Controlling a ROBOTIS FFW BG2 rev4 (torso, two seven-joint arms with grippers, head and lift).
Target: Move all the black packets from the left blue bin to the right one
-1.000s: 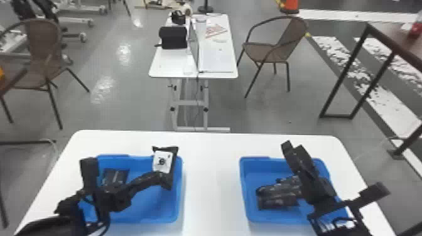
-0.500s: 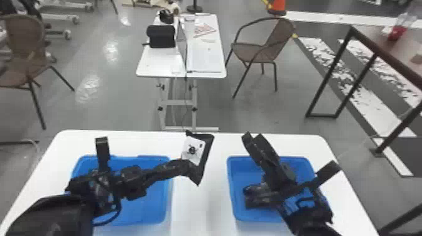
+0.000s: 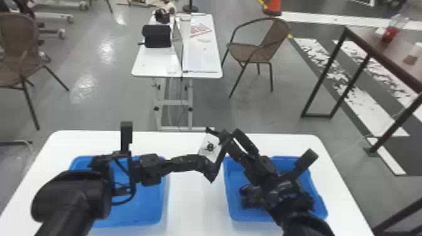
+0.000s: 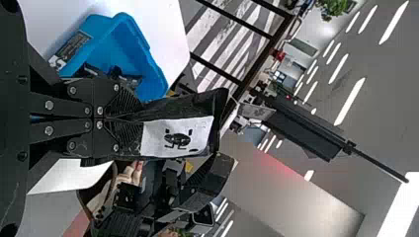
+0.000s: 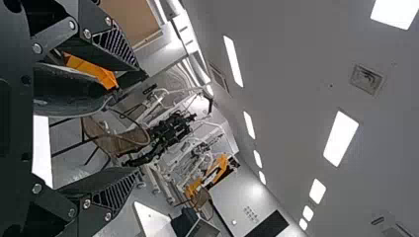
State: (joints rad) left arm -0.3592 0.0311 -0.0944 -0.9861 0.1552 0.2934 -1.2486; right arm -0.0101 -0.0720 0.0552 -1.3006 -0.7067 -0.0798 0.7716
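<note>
In the head view, a white table spans the lower part of the frame; the left bin sits at lower left, the right bin at lower right. Behind, at upper centre, stands a smaller desk with a black case on it; a brown chair stands beside it, a dark-topped table at right, and an orange cone at the top edge.

The left gripper reaches from lower left across its bin towards the centre, clamped on a black packet with a white label – held between the two bins, above the table; the right gripper slants up and left over its own bin, its fingertips close to the packet; whether they touch it, I cannot tell. More black packets lie in the right bin, partly behind that arm.

In the left wrist view, striped floor lies beyond the right bin; the left gripper has its fingers together on one end of the packet – the rest juts out past the tips, label showing.

In the right wrist view, ceiling lights and white racks show beyond; the right gripper has its fingers wide apart.
</note>
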